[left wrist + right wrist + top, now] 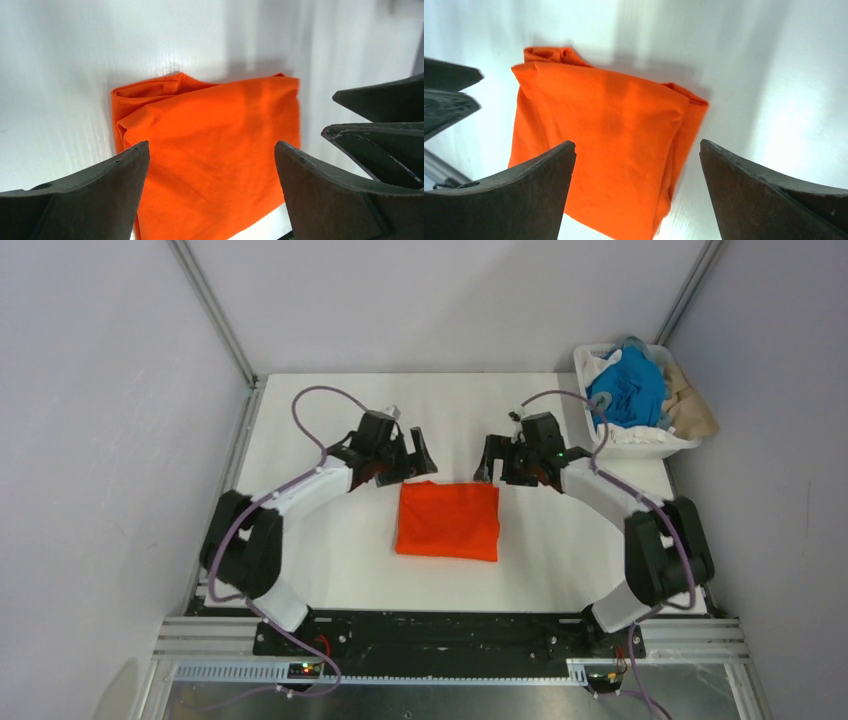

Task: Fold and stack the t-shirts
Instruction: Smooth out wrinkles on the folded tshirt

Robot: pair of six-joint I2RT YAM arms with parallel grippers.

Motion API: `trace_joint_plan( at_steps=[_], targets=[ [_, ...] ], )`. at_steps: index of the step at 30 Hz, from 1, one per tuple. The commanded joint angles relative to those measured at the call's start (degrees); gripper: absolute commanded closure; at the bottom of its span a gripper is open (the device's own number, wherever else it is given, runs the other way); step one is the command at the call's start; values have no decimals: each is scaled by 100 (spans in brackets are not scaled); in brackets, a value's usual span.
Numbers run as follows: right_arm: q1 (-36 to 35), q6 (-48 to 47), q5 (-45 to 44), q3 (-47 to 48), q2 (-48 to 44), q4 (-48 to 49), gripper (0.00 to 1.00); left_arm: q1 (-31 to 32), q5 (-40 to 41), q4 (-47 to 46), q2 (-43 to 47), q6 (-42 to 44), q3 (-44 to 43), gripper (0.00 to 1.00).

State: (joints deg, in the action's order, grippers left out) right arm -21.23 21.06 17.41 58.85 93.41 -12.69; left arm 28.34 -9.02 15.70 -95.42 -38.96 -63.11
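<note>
The orange t-shirt [448, 520] lies folded into a flat rectangle in the middle of the white table. It also shows in the left wrist view [210, 150] and the right wrist view [614, 150]. My left gripper [412, 455] hovers open and empty just beyond the shirt's far left corner. My right gripper [497, 460] hovers open and empty beyond its far right corner. In both wrist views the jaws stand wide apart with nothing between them. A blue t-shirt [630, 390], a white one [600, 362] and a beige one [690, 400] lie bundled in the basket.
A white plastic basket [645, 445] stands at the table's far right corner. The table [330, 550] is walled by grey panels on the left, right and back. The right gripper's fingers [385, 130] show at the edge of the left wrist view.
</note>
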Motion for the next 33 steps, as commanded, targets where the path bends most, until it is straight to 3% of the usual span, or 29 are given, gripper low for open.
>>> trace_joint_plan(
  at_steps=[1,4,6,11,15,19,28,33],
  targets=[
    [12,302,-1341,50,-1124,-1013,0,-25,341,26,840,393,88,0],
    [-199,434,-895,-567,-1844,-880,1,-30,66,10,1163,247,550,0],
    [-530,627,-119,-1020,-2180,-426,1,45,-334,-59,1275,181,885,0],
    [-955,1720,1939,-2188,-2429,1833,1,597,-1275,-940,1723,178,1447,0],
    [-1465,1832,1941,-2367,-2041,2341,1,686,-1617,-2095,1751,-233,2206,0],
    [-1322,1928,1831,-2807,-1664,2768,1,688,-1744,-2277,1529,-221,2784,0],
    [-579,2414,2078,-4122,-773,3965,1,528,-913,-2370,1225,-144,3633,0],
    [-518,2342,2261,-4084,-1233,3489,0,506,-1135,-2355,1706,-168,3617,0]
  ],
)
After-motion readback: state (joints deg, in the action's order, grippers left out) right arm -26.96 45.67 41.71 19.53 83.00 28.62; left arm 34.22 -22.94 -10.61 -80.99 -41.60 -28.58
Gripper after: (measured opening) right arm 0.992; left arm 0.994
